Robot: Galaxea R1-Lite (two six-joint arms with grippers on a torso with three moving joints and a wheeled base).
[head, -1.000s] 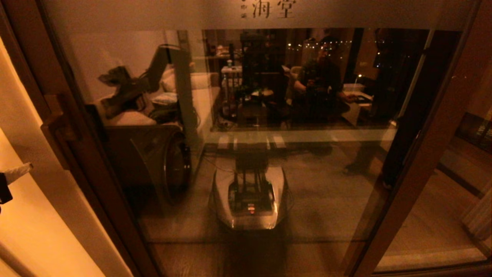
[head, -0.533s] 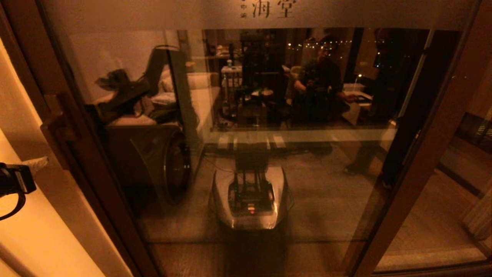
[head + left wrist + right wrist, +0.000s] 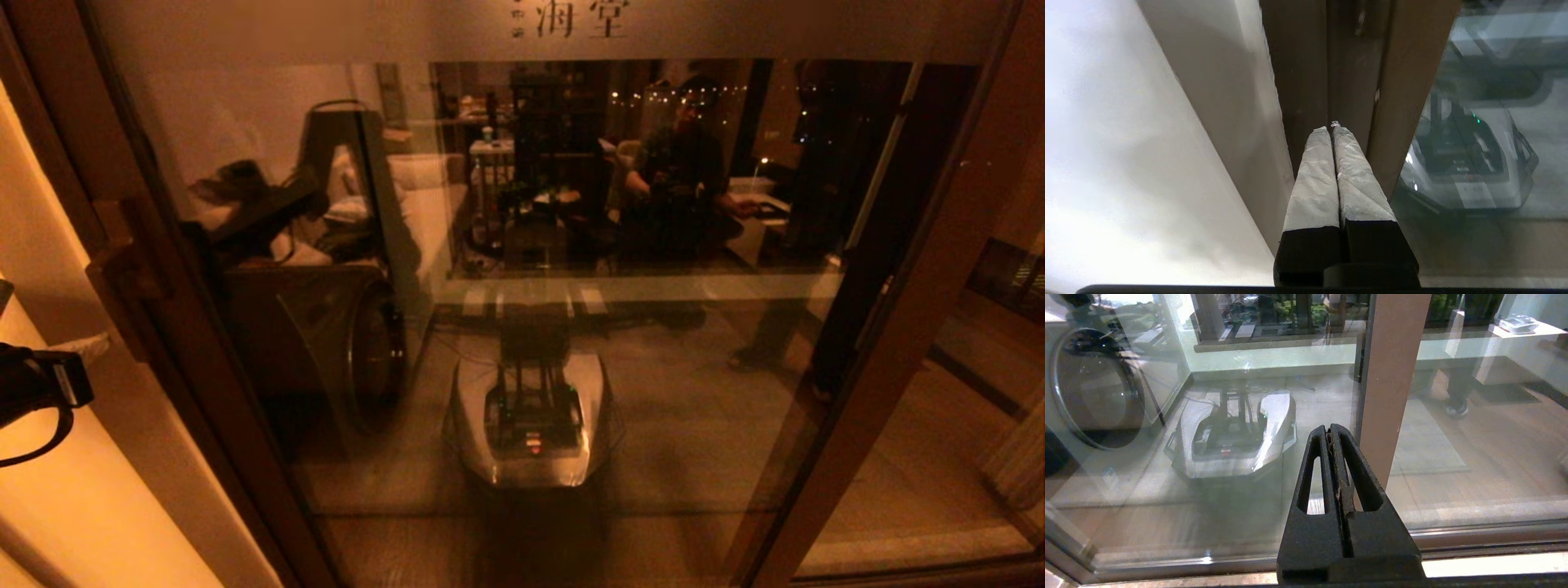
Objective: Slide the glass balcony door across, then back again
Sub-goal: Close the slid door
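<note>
- Glass balcony door [image 3: 522, 269], a tall clear pane in a brown wooden frame with a frosted top band bearing dark Chinese characters, fills nearly the whole head view; its left stile sits against the pale wall [image 3: 49, 490], so it looks closed on that side.
- Blocky wooden pull handle [image 3: 126, 286] sticks out from the left stile, roughly level with the left arm.
- Left gripper [image 3: 1331, 130]: white-wrapped fingers [image 3: 1314, 175] pressed flat together, nothing between them. Tips point into the dark groove between two brown frame members, very near the wood; contact cannot be confirmed.
- Judgement: pinched fingers make a narrow wedge, suited to hooking behind the frame edge or handle and pushing the door sideways. The first slide does not look begun.
- Right gripper [image 3: 1333, 430]: black fingers closed on nothing, held in front of the glass beside the brown right-hand upright [image 3: 1392, 375]. Looks parked; absent from the head view.
- Hard to make out: in the head view only the left arm's dark wrist body and pale wrapped fingertips show at the frame edge, the arm cut off.
- The glass mirrors the robot's base [image 3: 531, 416], a washer drum [image 3: 367, 351] and a seated person [image 3: 682, 163], which muddles what truly lies beyond it.
- The bottom track is only partly visible.
</note>
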